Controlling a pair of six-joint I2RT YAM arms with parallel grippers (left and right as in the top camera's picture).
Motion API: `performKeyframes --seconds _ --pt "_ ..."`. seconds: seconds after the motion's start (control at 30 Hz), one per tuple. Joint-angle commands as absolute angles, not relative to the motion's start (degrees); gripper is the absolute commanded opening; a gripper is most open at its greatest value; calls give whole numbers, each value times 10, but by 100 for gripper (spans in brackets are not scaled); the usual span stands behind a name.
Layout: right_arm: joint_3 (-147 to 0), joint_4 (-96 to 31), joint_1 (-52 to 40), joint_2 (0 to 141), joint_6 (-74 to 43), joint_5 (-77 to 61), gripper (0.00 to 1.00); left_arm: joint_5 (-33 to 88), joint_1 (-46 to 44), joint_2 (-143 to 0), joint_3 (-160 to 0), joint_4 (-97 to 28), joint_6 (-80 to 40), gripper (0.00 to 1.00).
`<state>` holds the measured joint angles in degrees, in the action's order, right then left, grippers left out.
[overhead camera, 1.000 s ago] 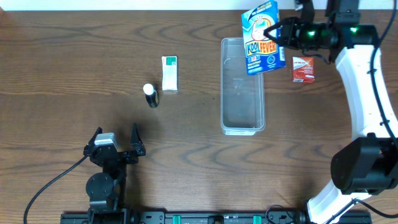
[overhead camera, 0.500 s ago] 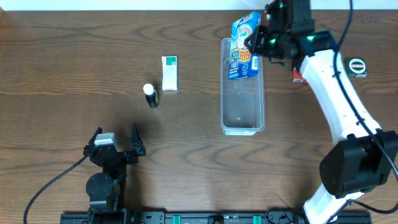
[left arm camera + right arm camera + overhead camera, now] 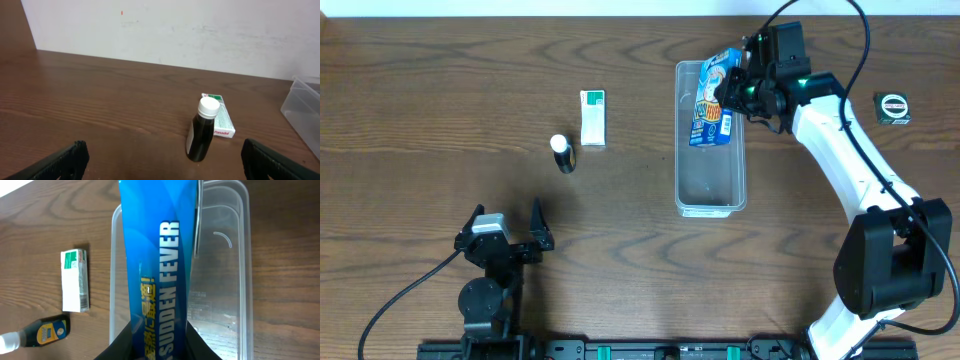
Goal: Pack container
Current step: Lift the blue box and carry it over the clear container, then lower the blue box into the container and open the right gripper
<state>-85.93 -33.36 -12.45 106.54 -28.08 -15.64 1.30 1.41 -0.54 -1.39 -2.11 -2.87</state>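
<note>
- The container [image 3: 710,185] is a clear, long tub. It lies on the brown wood table [image 3: 420,100], a bit right of the middle. One short end points to the far edge of the table and the other points to the robot.
- A blue box [image 3: 712,100] with yellow and white letters is at the far end of the container. It is tilted. From the right wrist view it hangs over the tub's left side. I cannot tell if it touches the bottom.
- The right gripper [image 3: 738,88] is closed tight on the blue box. Its two black fingers pinch the box from both sides.
- The white right arm [image 3: 850,160] reaches in from the right side of the table.
- A small green and white box [image 3: 592,117] lies flat, well to the left of the container.
- A little dark bottle [image 3: 562,153] with a white cap stands up just beside that box, on the robot's side.
- A small square dark green box sits far to the right, near the table's edge.
- The left gripper [image 3: 507,222] is wide open and holds nothing. It is near the robot's edge of the table, well away from the bottle and the container.
</note>
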Motion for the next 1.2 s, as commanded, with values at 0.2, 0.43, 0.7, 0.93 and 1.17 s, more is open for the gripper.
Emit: performKeyframes --seconds 0.2,0.43,0.7,0.93,1.17 --pt "-846 -321 -136 1061 -271 -174 22 6 17 -2 -2 -41 -22 98" --pt "-846 -319 -147 1074 -261 -154 23 6 17 -2 -2 -41 -22 98" --pt "-846 -315 -147 1119 -250 -189 23 6 17 -2 -2 -41 -22 98" --pt "-846 -305 -146 1127 -246 -197 26 6 17 -2 -2 -41 -22 98" --pt "-846 -291 -145 1127 -239 -197 31 6 17 -2 -2 -41 -22 98"
